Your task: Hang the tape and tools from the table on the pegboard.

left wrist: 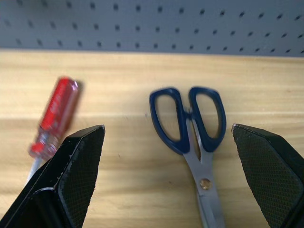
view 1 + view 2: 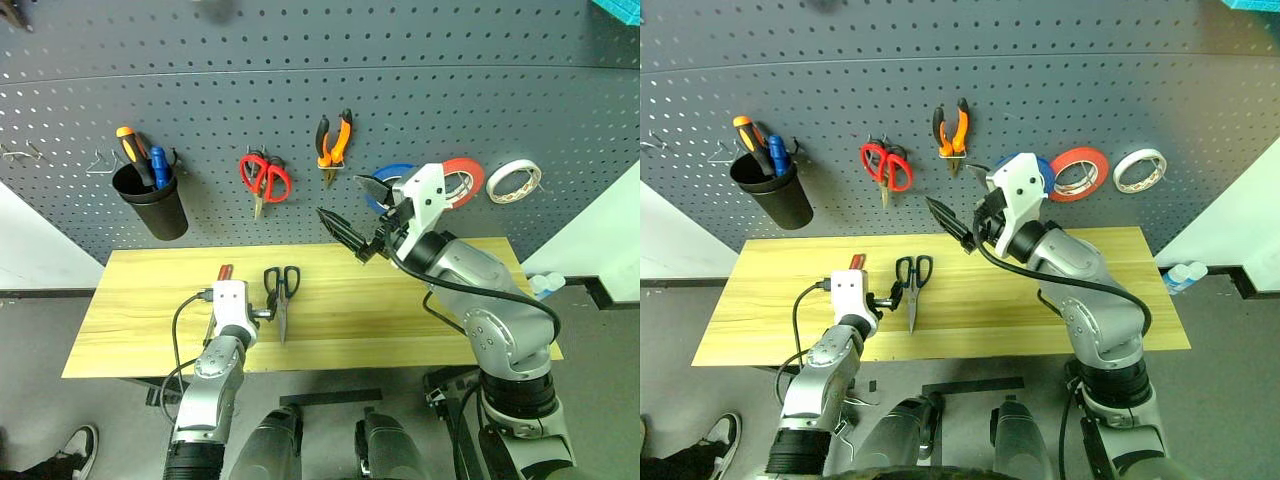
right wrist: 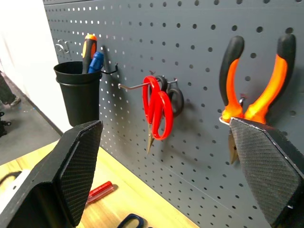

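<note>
Both of my end effectors stand wide apart in the jaws and hold nothing. My left end effector (image 1: 166, 175) hangs low over the desk (image 2: 400, 310), pointed forward and slightly down, and its spread fingers bracket the dark-handled scissors (image 1: 194, 137), which lie flat with their loops toward the pegboard (image 2: 300, 80) and blades toward me; I judge that spread suits a grasp across them. Just beside them lies the red-handled screwdriver (image 1: 54, 116), apart from the scissors and near the outer side of my left finger, so I should keep it from being nudged when I close. My right end effector (image 2: 363, 218) is raised in front of the pegboard, empty, near the orange-and-black pliers (image 2: 333, 143), which already hang by their jaws from a hook, handles up. The blue tape (image 2: 392, 178) hangs on the board too, partly hidden behind my right wrist, next to a red-orange roll (image 2: 462, 180) and a white roll (image 2: 513, 180). Red scissors (image 2: 264, 178) and a black cup (image 2: 152, 205) holding two screwdrivers also sit on the board, not mine to move. By my reckoning the tape and pliers are done, and the scissors and screwdriver remain.
</note>
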`<action>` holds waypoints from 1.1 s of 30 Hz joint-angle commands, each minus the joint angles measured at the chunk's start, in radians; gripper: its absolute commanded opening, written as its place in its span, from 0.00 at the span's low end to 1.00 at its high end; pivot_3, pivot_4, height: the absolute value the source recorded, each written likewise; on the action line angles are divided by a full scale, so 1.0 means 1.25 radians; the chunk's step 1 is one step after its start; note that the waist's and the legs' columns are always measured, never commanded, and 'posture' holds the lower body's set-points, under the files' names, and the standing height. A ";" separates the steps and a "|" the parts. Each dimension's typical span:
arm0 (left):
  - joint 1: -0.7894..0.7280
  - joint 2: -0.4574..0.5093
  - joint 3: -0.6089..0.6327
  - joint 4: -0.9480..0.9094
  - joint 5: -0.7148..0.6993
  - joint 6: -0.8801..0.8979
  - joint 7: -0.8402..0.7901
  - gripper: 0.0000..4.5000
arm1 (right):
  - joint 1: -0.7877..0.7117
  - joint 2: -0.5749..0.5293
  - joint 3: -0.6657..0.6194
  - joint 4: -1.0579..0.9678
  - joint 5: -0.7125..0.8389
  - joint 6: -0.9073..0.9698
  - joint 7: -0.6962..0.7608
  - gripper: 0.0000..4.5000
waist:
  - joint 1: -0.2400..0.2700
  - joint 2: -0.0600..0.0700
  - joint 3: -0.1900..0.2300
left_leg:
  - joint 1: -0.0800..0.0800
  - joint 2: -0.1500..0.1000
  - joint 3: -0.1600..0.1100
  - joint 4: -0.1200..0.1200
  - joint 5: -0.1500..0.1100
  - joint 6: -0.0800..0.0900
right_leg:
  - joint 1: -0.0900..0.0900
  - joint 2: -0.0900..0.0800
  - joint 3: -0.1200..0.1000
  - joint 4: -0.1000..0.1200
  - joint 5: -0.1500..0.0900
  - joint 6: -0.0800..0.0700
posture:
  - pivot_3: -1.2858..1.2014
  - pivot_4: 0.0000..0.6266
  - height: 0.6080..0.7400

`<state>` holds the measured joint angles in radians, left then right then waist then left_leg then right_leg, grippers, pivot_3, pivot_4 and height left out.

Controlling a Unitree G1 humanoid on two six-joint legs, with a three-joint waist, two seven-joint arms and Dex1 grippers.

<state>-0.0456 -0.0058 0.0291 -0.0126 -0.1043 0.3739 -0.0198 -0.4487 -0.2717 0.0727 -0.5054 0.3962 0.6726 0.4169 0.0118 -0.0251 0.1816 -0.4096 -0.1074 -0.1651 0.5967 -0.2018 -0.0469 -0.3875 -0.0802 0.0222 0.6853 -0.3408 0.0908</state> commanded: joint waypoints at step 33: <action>-0.207 -0.082 -0.004 0.194 0.019 0.205 0.111 1.00 | 0.011 0.016 0.031 -0.057 0.003 -0.009 -0.056 0.99 | -0.002 -0.001 -0.009 | 0.000 0.000 0.000 0.004 0.000 0.000 | 0.001 0.000 0.000 0.002 0.001 0.001 | 0.52 0.19 1.00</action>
<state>-0.2913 -0.0892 0.0219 0.2138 -0.0778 0.6420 0.1130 -0.4315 -0.2569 0.1128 -0.5222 0.3954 0.6726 0.3509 0.0088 -0.0266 0.1705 -0.4096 -0.1076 -0.1647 0.6015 -0.2018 -0.0469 -0.3864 -0.0800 0.0225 0.6878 -0.3398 0.0917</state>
